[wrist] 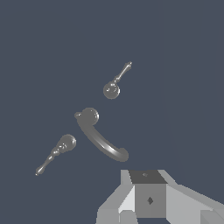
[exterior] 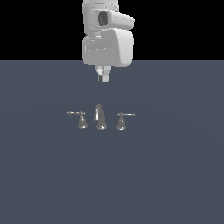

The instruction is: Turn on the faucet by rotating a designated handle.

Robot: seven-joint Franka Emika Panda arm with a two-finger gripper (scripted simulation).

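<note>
Well behind the faucet, the fingers hang apart from the handle; their spread is unclear.

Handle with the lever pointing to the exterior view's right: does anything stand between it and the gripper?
Nothing visible does. The gripper hangs above and behind the faucet, touching nothing. The spout stands beside the handle, on the exterior view's left of it, not across a descent from above.

arm: overhead, pointing down | fingers: together, holding nothing
</note>
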